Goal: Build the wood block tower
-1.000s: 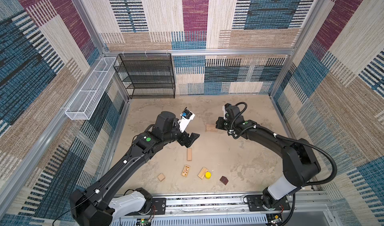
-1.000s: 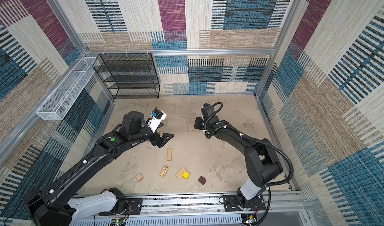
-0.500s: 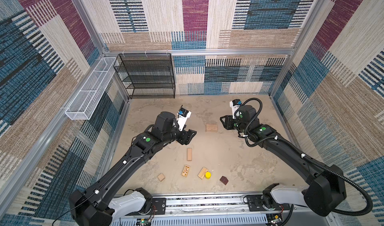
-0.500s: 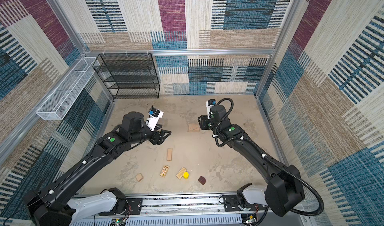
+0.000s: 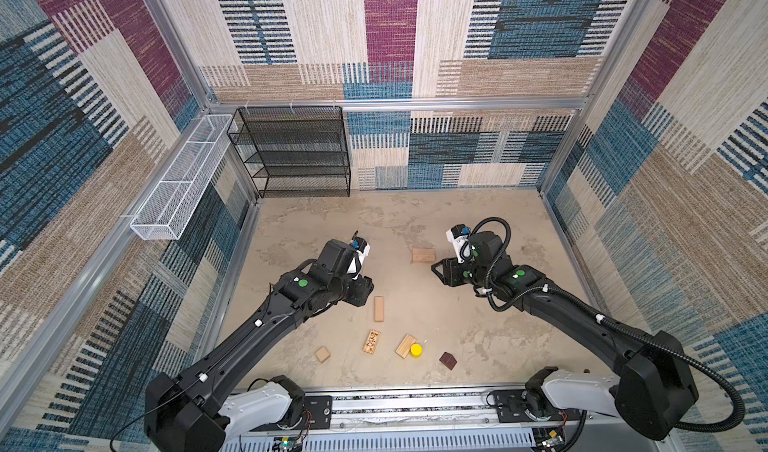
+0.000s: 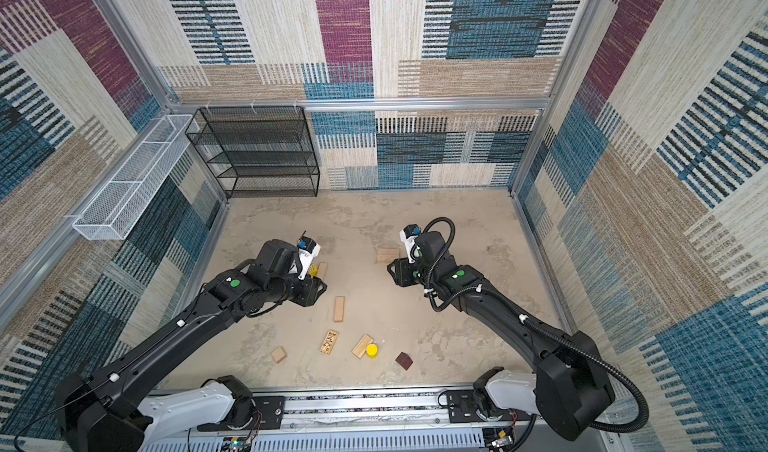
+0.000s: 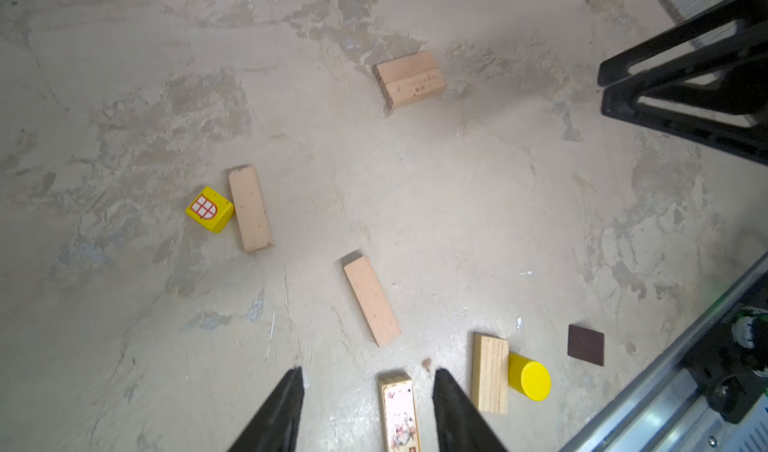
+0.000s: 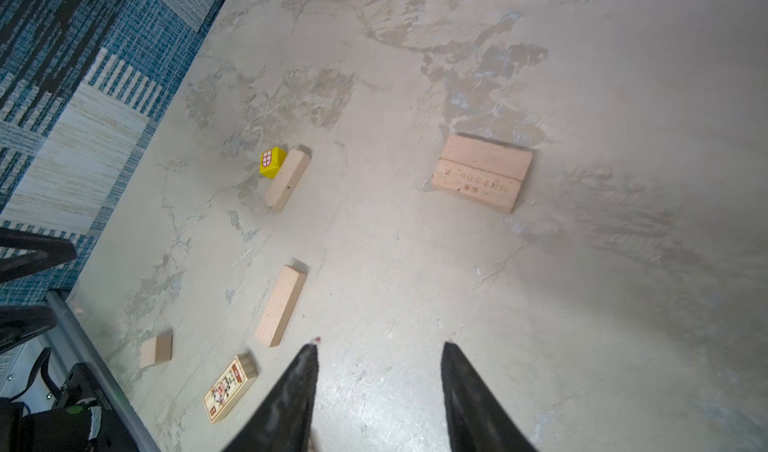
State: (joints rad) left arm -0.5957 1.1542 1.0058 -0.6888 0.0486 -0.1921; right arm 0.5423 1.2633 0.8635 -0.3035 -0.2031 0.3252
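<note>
You are working over a blotchy tan bench (image 5: 478, 221) in a room with walls (image 5: 374, 34) of blue, purple and tan patches, a black wire shelf (image 5: 295, 154) at the back and a white wire basket (image 5: 178, 188) on the side. Your left tool (image 7: 369, 371) is hanging partly open and empty near the picture plank (image 7: 399, 412), and your right tool (image 8: 380, 346) is hanging partly open and empty near two planks (image 8: 482, 173) lying side by side. The wood blocks (image 5: 378, 308) are lying spread out on the bench: six planks, one tan cube (image 5: 322, 354), one yellow cube (image 7: 210, 209), one yellow cylinder (image 7: 530, 377) and one dark brown block (image 5: 448, 360).
</note>
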